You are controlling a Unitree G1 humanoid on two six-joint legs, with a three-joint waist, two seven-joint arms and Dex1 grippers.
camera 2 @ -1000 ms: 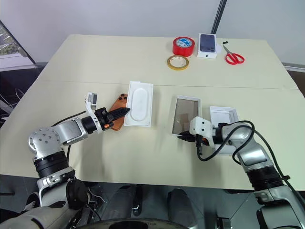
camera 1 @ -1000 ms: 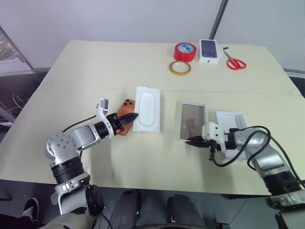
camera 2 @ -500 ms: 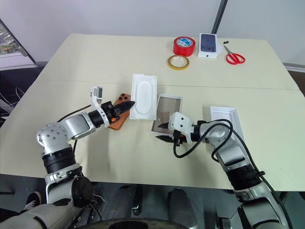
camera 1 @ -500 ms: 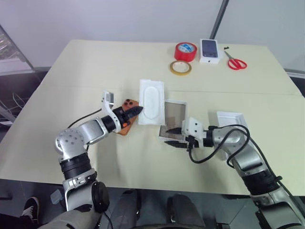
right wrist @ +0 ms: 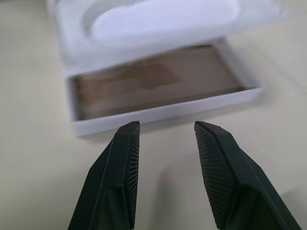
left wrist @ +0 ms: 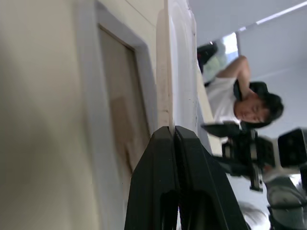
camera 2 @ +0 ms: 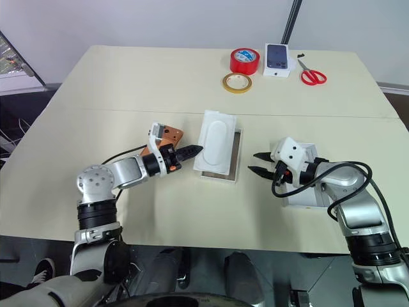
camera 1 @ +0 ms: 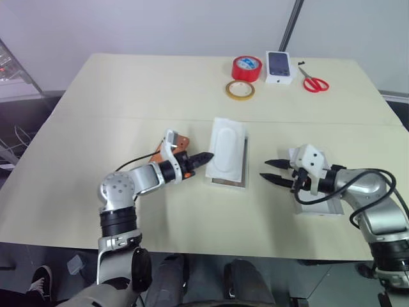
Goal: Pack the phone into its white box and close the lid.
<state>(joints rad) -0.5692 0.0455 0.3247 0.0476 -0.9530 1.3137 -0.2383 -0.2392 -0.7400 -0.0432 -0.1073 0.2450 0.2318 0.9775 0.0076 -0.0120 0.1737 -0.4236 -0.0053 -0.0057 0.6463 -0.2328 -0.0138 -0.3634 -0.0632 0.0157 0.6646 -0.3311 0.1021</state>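
We work on a cream table [camera 1: 96, 96]; red tape [camera 1: 247, 68], a yellow ring [camera 1: 240, 90], a pictured box [camera 1: 280, 66] and scissors [camera 1: 314, 84] line its 12 o'clock edge. Our left gripper [camera 1: 206, 157] is pinched on the insert [camera 1: 225, 152] over the white box [camera 1: 242, 173]. The phone [camera 1: 172, 142] lies at 9 o'clock. Our right gripper [camera 1: 271, 171] gapes empty at 3 o'clock, by the lid [camera 1: 319, 208]. The near edge is bare.

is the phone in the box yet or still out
Still out. The orange phone lies on the table beside the left gripper, while the white insert is held over the brown-bottomed tray.
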